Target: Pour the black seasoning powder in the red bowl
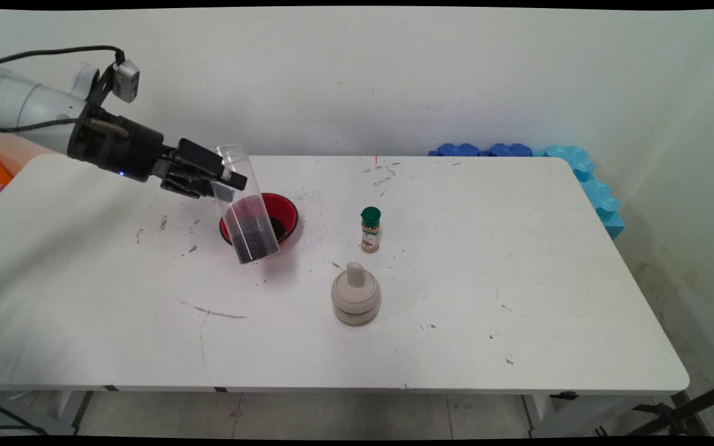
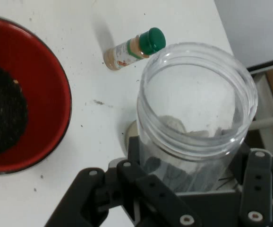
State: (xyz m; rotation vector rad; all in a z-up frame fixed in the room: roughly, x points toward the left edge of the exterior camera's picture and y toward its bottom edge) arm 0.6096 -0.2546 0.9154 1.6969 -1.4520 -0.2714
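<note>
My gripper [image 1: 224, 179] is shut on a clear plastic jar [image 1: 244, 204], held by its upper part above the table's left middle. The jar is tilted slightly, mouth up, with dark grains filling its lower end. Just behind and below it sits a red bowl [image 1: 286, 214] with dark grains inside. In the hand view the jar's open mouth [image 2: 198, 101] fills the centre, with the red bowl [image 2: 46, 94] at the left and a green-capped spice bottle [image 2: 134, 47] beyond it.
A small spice bottle with a green cap [image 1: 370, 230] stands right of the bowl. A beige round lidded container with a knob [image 1: 356, 295] sits nearer the front. Blue foam pieces [image 1: 580, 170] line the table's far right corner.
</note>
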